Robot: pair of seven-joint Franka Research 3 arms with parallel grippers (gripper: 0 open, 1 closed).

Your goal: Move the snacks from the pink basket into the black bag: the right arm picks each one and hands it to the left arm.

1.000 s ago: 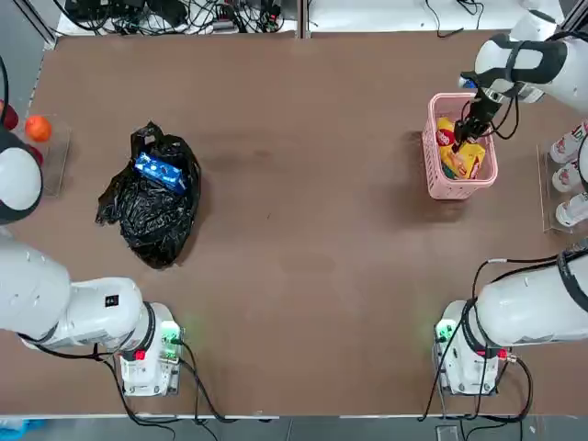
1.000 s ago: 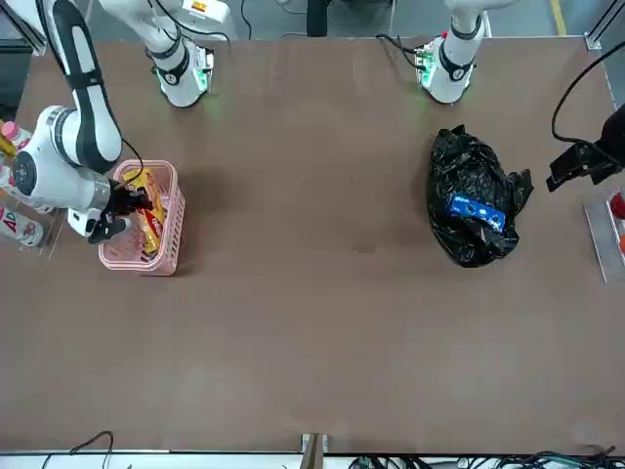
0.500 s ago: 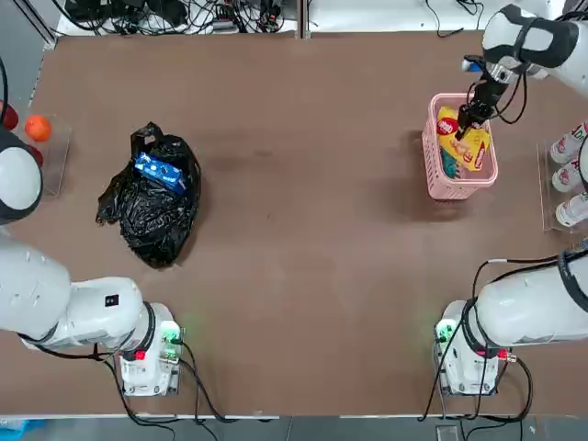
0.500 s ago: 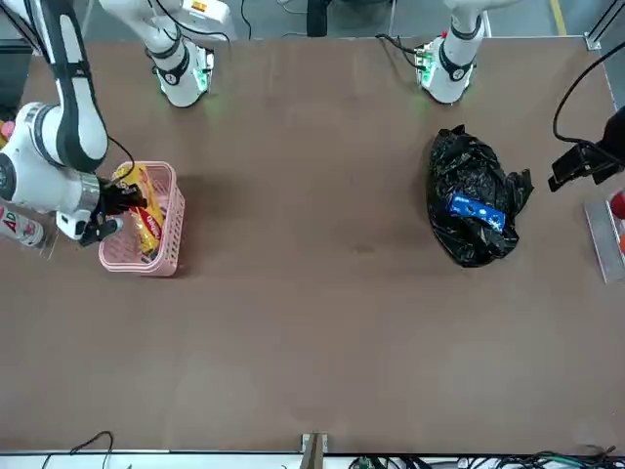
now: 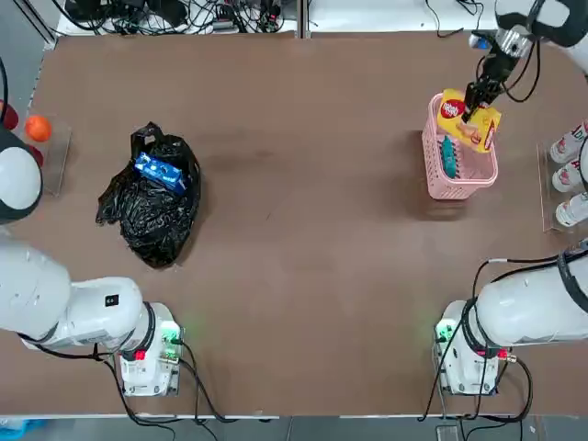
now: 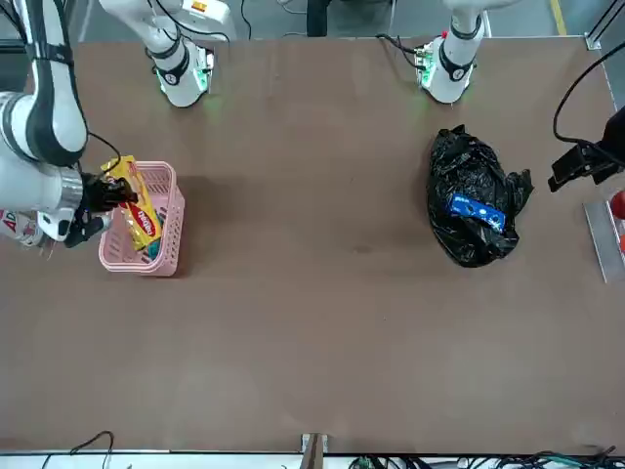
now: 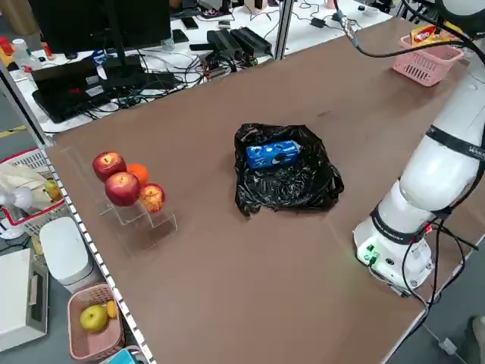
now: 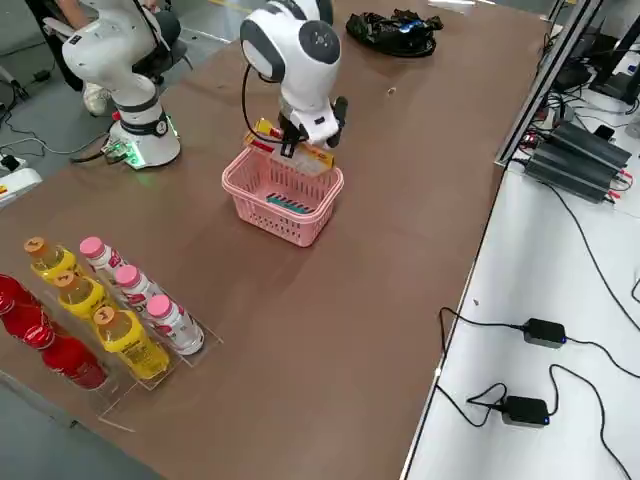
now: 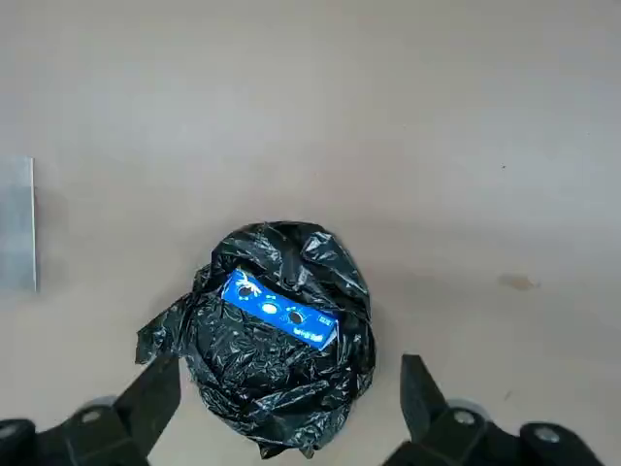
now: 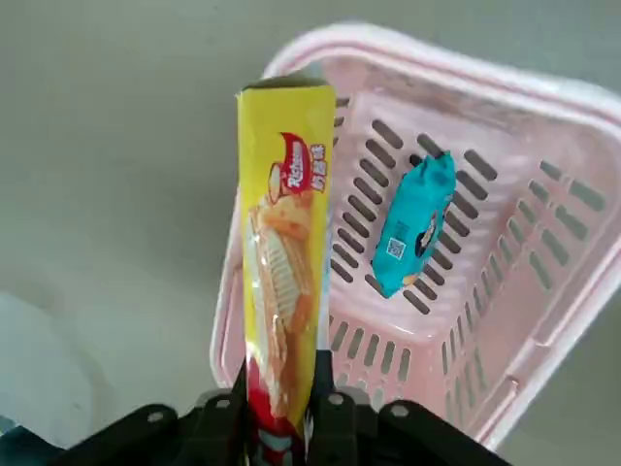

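Observation:
My right gripper is shut on the lower end of the yellow packet, which hangs lifted over the far end of the pink basket. The teal packet lies alone on the basket floor. Across the table, the blue packet rests on top of the wrinkled black bag. My left gripper hovers high over that bag, open and holding nothing. In the front view it shows at the picture's right edge as the left gripper.
White bottles with red print lie in a clear rack past the basket at the right table edge. A clear stand with apples and an orange sits at the left edge. Brown tabletop stretches between basket and bag.
My right gripper has risen out of the basket with the yellow packet and drifted toward the far edge. The teal packet now shows on the basket floor. The left arm has not moved.

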